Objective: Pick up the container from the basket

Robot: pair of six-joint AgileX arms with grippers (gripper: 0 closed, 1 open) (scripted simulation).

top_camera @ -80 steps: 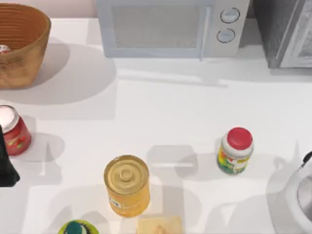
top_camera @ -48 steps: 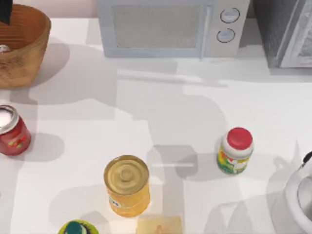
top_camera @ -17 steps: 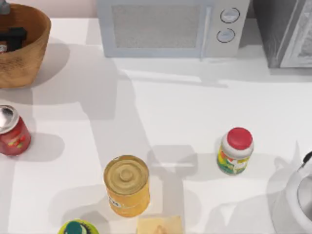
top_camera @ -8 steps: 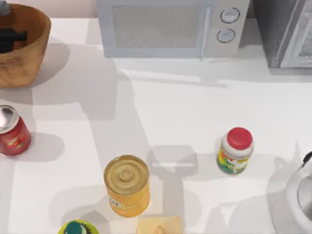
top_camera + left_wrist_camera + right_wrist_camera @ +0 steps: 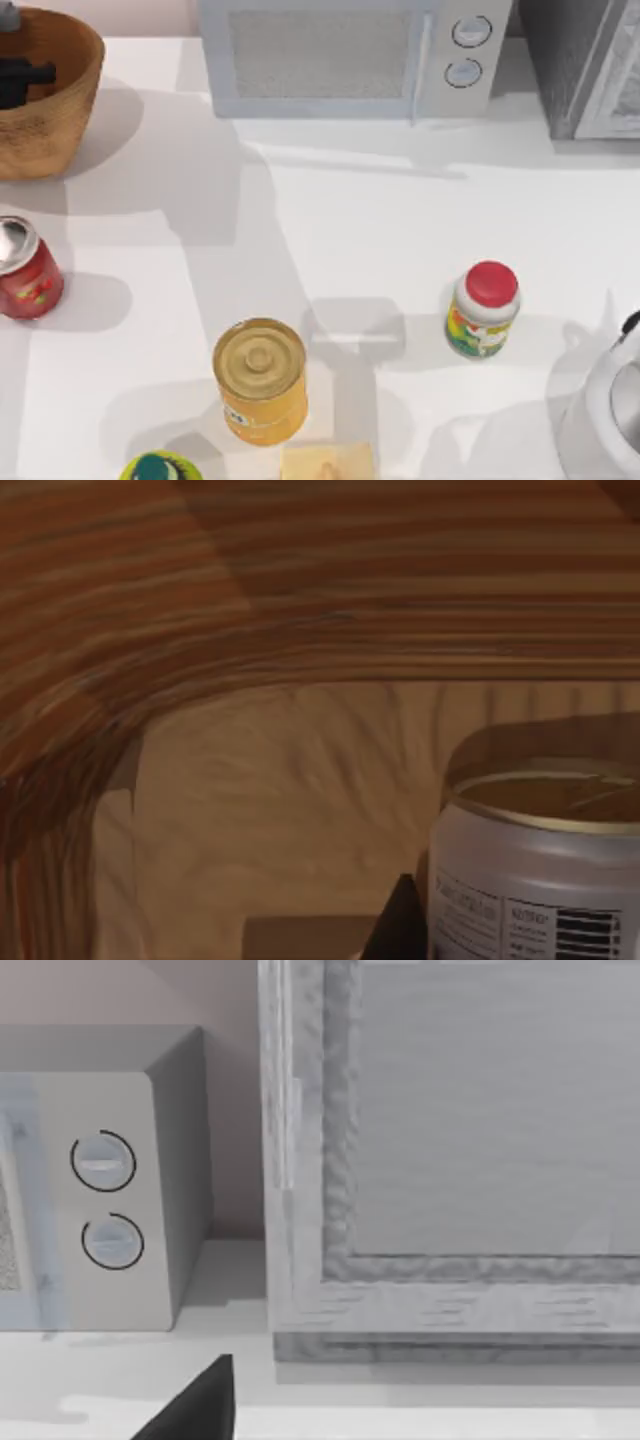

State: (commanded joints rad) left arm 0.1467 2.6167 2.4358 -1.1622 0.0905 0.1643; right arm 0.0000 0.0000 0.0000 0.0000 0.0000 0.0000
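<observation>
The wicker basket (image 5: 55,120) stands at the table's far left corner. My left gripper (image 5: 15,80) is down inside it and covers the container in the top view. The left wrist view shows the container (image 5: 540,870) close up: a small round can with an olive-tan top and a whitish body, standing on the basket's ribbed inside (image 5: 300,600). One dark fingertip (image 5: 400,930) lies against its side, and the gripper is shut on it. My right arm (image 5: 615,400) is parked at the right edge.
A red can (image 5: 25,268) stands below the basket at the left edge. A yellow can (image 5: 260,380) and a red-lidded jar (image 5: 482,310) stand in the near half. A microwave (image 5: 350,55) lines the back. One right fingertip (image 5: 205,1400) faces the microwave.
My left gripper came up from beside the red can into the basket. Then it shifted a little left over the container and stayed there. The right arm stayed still.
</observation>
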